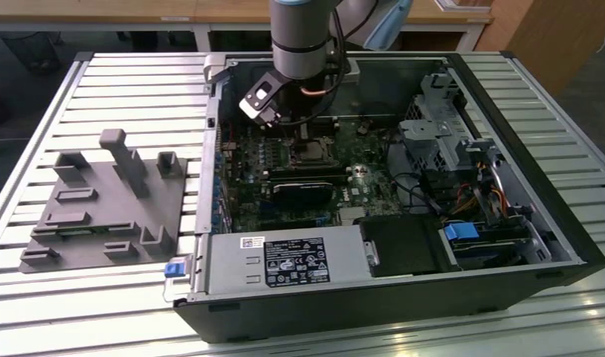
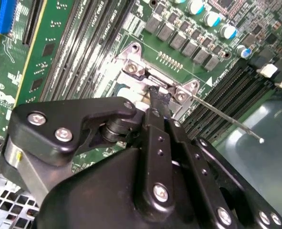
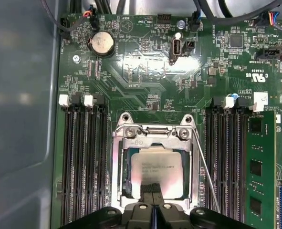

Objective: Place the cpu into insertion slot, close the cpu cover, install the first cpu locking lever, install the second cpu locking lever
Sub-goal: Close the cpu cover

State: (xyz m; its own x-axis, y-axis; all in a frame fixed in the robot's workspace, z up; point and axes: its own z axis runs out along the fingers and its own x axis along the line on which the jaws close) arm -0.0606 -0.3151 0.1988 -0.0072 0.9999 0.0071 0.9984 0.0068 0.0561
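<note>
**End effector down on the seated cpu**

My end effector point(image 3: 152, 187) is clenched, its two fingers pressed together with nothing between them. In the first wrist view the tips rest at one edge of the cpu point(image 3: 157, 164). The cpu lies flat in the insertion slot point(image 3: 125, 171), silvery top facing up. The cpu cover point(image 3: 152, 143) lies down around it, its cut-out centre framing the chip.

A thin locking lever point(image 3: 205, 167) runs along one side of the socket. In the second wrist view its free end point(image 2: 260, 140) sticks out over the long memory slots point(image 2: 217, 102), away from the socket. My fingertips point(image 2: 157, 95) sit just beside the cover's hinge there.

In the exterior view my end effector point(image 1: 305, 132) hangs inside the open computer case point(image 1: 540, 223), over the far part of the green board. The case lies on a slatted bench point(image 1: 114, 82). A grey fixture block point(image 1: 104, 208) sits on the exterior view's left, close beside the case.
</note>
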